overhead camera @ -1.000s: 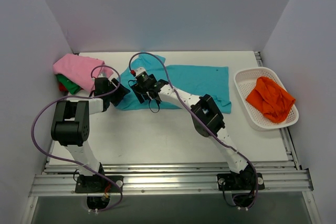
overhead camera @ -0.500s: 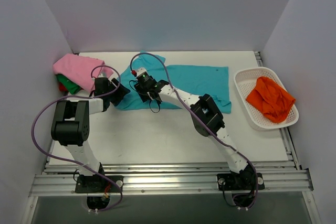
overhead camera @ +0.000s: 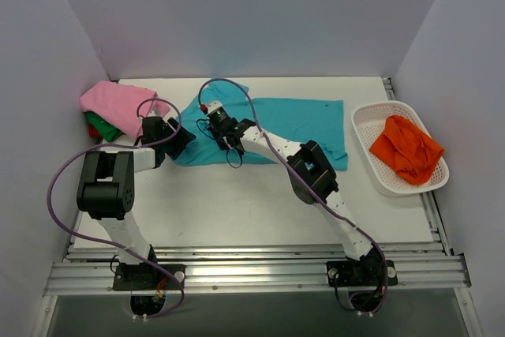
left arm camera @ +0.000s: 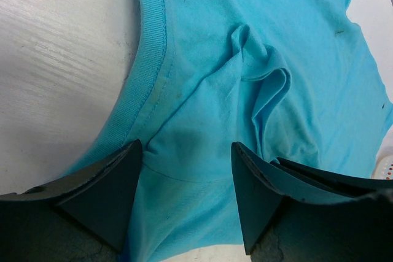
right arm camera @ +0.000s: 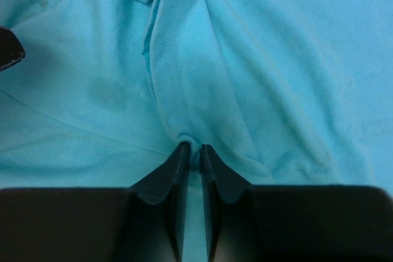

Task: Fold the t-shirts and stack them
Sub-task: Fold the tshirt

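Right tool [right arm camera: 194, 146] has shifted slightly, pinching a fold of the limp, light teal t-shirt [right arm camera: 276, 59]; left tool [left arm camera: 185, 145] gapes open.

Nope, no readable text, logos, numbers or signs anywhere in these shots. The teal t-shirt [overhead camera: 300, 120] is plain cloth in all three views, and the white basket [overhead camera: 369, 125] at the right of the top view shows no lettering either.
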